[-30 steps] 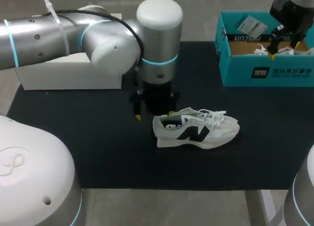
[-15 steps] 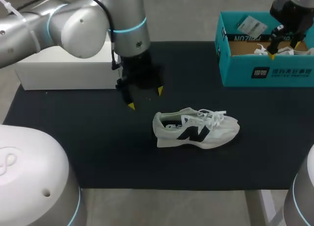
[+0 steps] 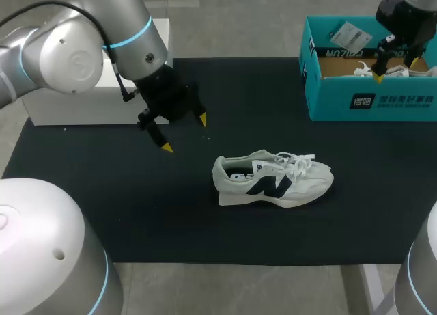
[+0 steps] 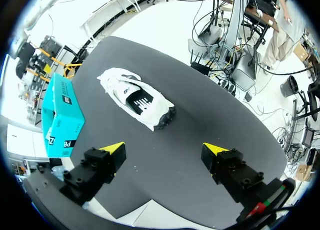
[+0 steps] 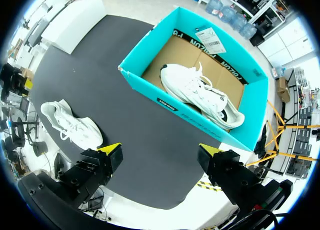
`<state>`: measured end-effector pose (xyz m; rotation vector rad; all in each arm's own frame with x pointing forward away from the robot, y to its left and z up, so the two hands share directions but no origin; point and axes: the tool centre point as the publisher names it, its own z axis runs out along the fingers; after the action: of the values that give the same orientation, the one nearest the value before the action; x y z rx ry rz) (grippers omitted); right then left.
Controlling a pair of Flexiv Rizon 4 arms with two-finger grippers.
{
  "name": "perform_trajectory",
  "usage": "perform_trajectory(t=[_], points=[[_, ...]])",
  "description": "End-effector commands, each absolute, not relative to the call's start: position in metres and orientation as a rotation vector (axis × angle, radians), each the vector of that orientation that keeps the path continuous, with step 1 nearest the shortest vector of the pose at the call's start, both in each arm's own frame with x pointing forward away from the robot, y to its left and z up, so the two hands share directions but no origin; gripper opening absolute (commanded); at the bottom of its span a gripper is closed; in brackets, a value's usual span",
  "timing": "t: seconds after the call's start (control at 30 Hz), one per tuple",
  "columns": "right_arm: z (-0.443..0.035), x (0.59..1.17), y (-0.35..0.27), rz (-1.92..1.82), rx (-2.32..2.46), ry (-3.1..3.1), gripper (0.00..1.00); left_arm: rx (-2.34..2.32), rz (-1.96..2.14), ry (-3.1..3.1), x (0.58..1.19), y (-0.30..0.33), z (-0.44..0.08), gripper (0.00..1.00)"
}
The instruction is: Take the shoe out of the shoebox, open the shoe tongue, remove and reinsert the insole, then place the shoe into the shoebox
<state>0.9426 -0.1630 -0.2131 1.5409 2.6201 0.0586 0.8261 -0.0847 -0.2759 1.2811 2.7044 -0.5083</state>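
White shoe lying on the dark desk, left hand spread open nearby, right hand open above teal shoebox, second shoe inside

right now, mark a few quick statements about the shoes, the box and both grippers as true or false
1. A white shoe lies on the black mat, outside the shoebox. True.
2. The left gripper is shut on that shoe. False: it is open, off to the shoe's side, and holds nothing.
3. The shoebox is empty. False: a second white shoe lies inside it.
4. The right gripper is open with nothing between its fingers. True.
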Motion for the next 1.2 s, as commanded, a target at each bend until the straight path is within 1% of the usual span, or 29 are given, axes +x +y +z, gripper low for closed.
perform_trajectory(t=[0.03, 0.33, 0.43, 0.57, 0.9, 0.97, 1.2], points=[[-0.213, 0.943, -0.163, 0.058, 1.540, 2.621, 1.00, 1.260, -0.526, 2.671, 0.823, -0.082, -0.277, 1.00], [-0.213, 0.943, -0.163, 0.058, 1.540, 2.621, 1.00, 1.260, -0.526, 2.671, 0.823, -0.082, -0.277, 1.00], [-0.213, 0.943, -0.163, 0.058, 1.540, 2.621, 1.00, 0.857, -0.733, 2.774, 0.820, -0.069, -0.285, 1.00], [-0.213, 0.943, -0.163, 0.058, 1.540, 2.621, 1.00, 0.328, -0.971, 2.744, 0.822, -0.059, -0.291, 1.00], [-0.213, 0.943, -0.163, 0.058, 1.540, 2.621, 1.00, -0.345, -1.244, 2.580, 0.821, -0.060, -0.305, 1.00], [-0.213, 0.943, -0.163, 0.058, 1.540, 2.621, 1.00, -0.289, -1.329, 2.614, 0.820, -0.066, -0.303, 1.00], [-0.213, 0.943, -0.163, 0.058, 1.540, 2.621, 1.00, -0.289, -1.329, 2.614, 0.820, -0.066, -0.303, 1.00]])
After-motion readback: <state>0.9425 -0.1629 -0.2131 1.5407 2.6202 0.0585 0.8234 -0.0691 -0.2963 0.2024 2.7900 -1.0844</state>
